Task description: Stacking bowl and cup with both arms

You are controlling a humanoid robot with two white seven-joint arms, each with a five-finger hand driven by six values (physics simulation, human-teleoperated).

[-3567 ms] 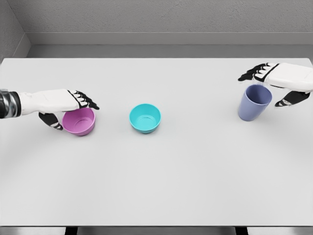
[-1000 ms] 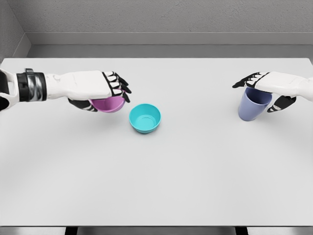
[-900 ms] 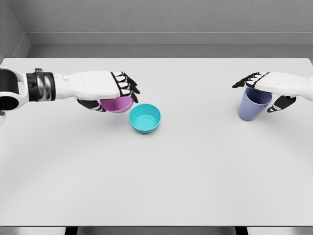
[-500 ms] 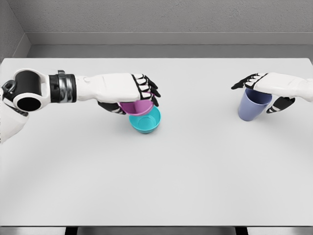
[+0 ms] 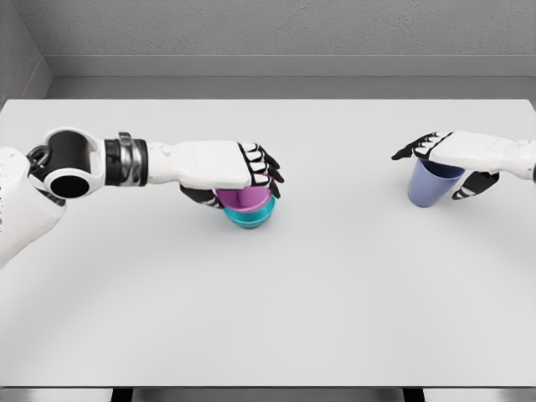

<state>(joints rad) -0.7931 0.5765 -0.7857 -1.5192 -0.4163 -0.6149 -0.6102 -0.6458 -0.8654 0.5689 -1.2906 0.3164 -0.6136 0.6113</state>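
Pink bowl [image 5: 244, 199] being lowered into teal bowl [image 5: 250, 215], left hand [image 5: 226, 166] gripping it (release straight up); right hand [image 5: 456, 155] clasped blue cup [image 5: 430, 182].

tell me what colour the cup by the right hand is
Blue-purple: the cup, clearest in the head view.

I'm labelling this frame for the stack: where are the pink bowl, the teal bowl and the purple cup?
pink bowl [image 5: 244, 198], head view, its side wall.
teal bowl [image 5: 249, 217], head view, its lower outer wall.
purple cup [image 5: 426, 188], head view, its front wall.
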